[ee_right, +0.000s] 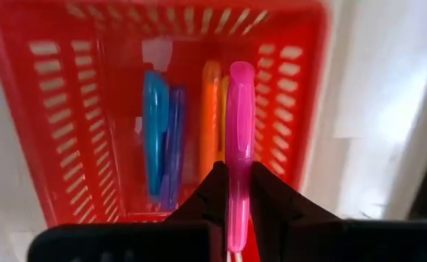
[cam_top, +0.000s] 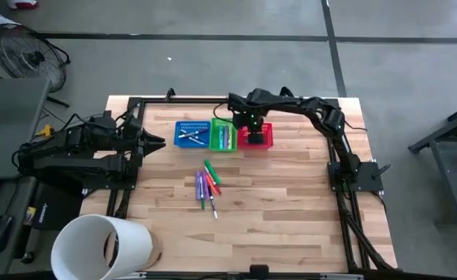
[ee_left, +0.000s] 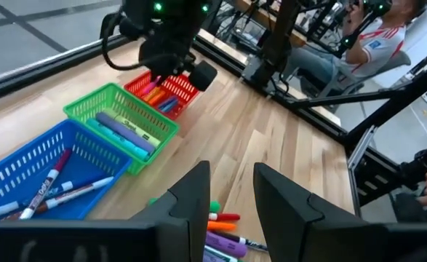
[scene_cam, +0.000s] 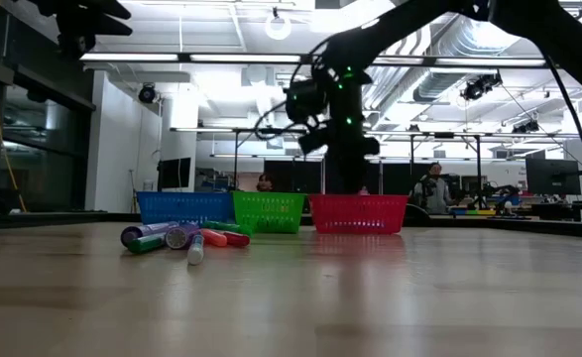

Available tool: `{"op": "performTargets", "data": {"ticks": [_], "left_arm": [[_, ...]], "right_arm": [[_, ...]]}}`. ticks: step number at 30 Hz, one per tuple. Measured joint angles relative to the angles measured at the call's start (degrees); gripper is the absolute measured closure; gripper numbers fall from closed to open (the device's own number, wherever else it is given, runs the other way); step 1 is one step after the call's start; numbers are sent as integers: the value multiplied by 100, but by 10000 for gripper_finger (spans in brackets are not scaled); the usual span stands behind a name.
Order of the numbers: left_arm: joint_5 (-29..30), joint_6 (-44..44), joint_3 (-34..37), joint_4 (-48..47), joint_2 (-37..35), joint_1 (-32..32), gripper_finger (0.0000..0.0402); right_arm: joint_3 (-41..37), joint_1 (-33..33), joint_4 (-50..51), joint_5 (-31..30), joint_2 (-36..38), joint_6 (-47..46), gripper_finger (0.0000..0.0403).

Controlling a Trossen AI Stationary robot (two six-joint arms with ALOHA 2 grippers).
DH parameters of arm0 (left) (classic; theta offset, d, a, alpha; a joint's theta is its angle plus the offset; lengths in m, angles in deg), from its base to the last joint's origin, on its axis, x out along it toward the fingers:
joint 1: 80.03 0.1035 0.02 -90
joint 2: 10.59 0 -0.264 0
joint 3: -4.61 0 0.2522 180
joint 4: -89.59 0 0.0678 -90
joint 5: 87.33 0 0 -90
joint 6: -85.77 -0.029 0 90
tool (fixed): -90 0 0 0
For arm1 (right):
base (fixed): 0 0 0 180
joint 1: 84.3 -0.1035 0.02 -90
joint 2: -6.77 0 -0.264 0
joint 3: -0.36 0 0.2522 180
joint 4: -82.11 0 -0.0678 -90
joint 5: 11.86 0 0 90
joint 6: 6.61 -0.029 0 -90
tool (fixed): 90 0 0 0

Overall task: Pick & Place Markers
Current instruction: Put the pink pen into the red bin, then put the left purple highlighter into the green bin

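right claw (ee_right: 239,191) pinches pink marker (ee_right: 239,138), seemingly over red basket (ee_right: 68,109)

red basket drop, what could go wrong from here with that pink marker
The right tool holds the pink marker lengthwise over the red basket. Its tip points toward the far wall, so on release it may bounce and end up propped on the rim instead of lying flat. It could also land across the blue and orange markers already inside and roll. The tool hangs close above the basket, so lowering further might nudge it.
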Motion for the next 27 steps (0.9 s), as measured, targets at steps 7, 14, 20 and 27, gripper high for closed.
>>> {"op": "performTargets", "data": {"ticks": [7, 14, 20, 27], "left_arm": [[-2, 201, 0, -3, -1, 2, 296], [-2, 248, 0, -5, 1, 1, 296], [-2, 252, 0, -5, 1, 0, 296], [-2, 256, 0, -7, 0, 2, 296]], "right_arm": [[-680, -37, -486, 12, 0, 39, 379], [-774, -33, -611, -22, 2, -35, 345], [-774, -44, -445, 1, 27, -15, 302], [-763, -44, -395, 5, 443, 7, 294]]}}
